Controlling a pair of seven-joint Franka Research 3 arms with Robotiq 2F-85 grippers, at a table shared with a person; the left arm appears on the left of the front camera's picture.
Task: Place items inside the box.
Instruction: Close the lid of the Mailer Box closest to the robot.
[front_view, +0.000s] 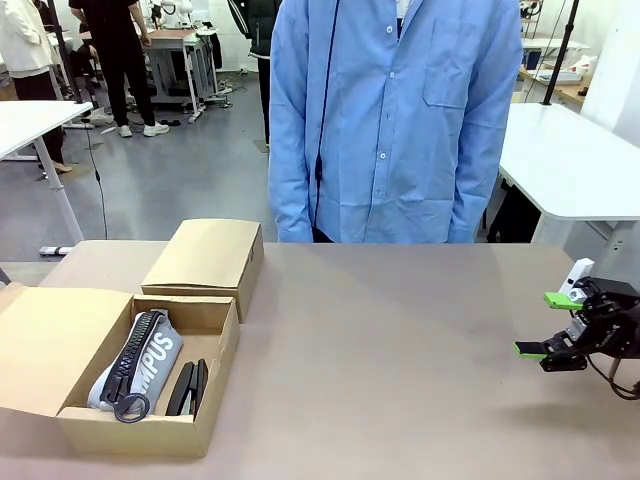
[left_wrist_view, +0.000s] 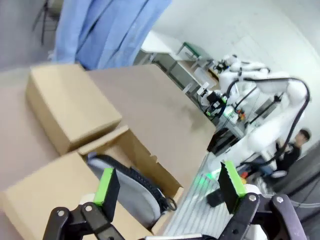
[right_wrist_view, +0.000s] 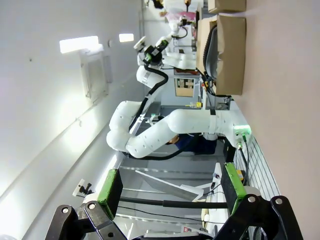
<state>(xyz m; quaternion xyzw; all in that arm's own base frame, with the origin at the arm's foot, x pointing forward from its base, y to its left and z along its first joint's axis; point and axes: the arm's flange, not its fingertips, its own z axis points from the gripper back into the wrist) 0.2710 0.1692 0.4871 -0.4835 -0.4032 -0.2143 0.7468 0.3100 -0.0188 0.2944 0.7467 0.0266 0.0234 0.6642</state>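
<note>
right gripper hangs low over the table, well to the right of the open cardboard box, with its green-padded fingers spread apart and nothing between them. left gripper is high up, outside the front view, jaws likewise apart and empty. inside the box, the grey zip pencil pouch lies along the left part of the compartment, its black zip running lengthwise and a ring pull at the near end; the printed letters "mpus" show on fabric beside the zip, and whether that belongs to a second pouch cannot be told. a black stapler lies just right of the pouch, against the box's right wall. a closed cardboard piece rests just behind the box, touching its far edge. a person in a blue shirt stands at the far side of the table, beyond and right of the box.
</note>
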